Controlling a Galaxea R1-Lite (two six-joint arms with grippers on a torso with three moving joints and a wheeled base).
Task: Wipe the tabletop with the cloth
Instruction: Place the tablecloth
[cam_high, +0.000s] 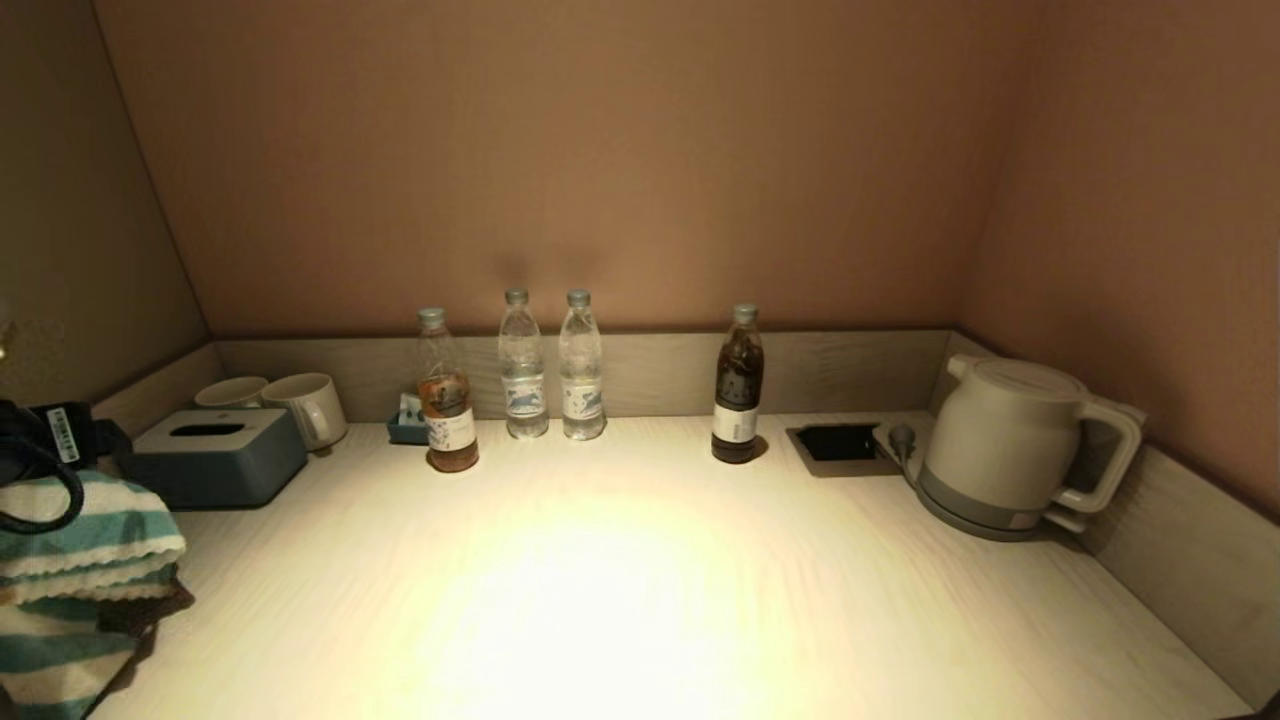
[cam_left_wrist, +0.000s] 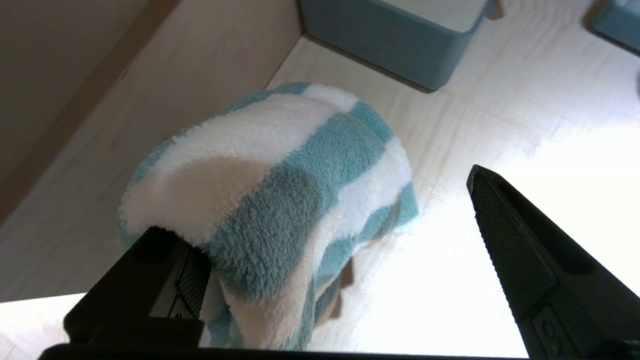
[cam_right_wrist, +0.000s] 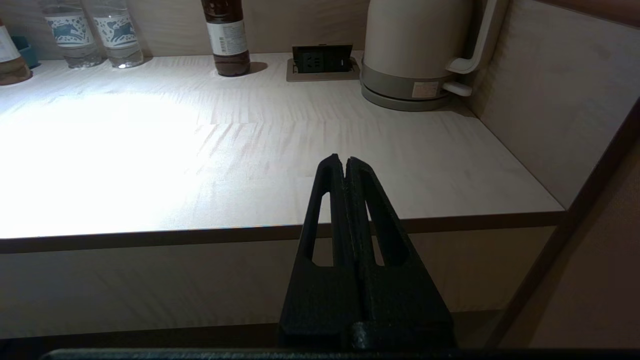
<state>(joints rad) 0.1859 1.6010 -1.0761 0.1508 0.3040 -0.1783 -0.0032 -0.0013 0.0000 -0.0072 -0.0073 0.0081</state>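
The cloth (cam_high: 90, 540), a terry towel with teal and white stripes, hangs bunched at the far left edge of the tabletop (cam_high: 640, 560), just in front of the tissue box. In the left wrist view my left gripper (cam_left_wrist: 320, 205) is open, its jaws wide apart. The cloth (cam_left_wrist: 280, 190) is draped over one finger (cam_left_wrist: 165, 280), while the other finger (cam_left_wrist: 520, 250) stands free above the bare tabletop (cam_left_wrist: 500, 100). My right gripper (cam_right_wrist: 345, 161) is shut and empty, parked in front of and above the tabletop's front edge (cam_right_wrist: 200, 232).
A grey-blue tissue box (cam_high: 215, 455) and two mugs (cam_high: 305, 405) stand at the back left. Several bottles (cam_high: 523, 365) line the back rim, one of them dark (cam_high: 737, 385). A black recess (cam_high: 838, 442) and a kettle (cam_high: 1010, 445) are at the back right.
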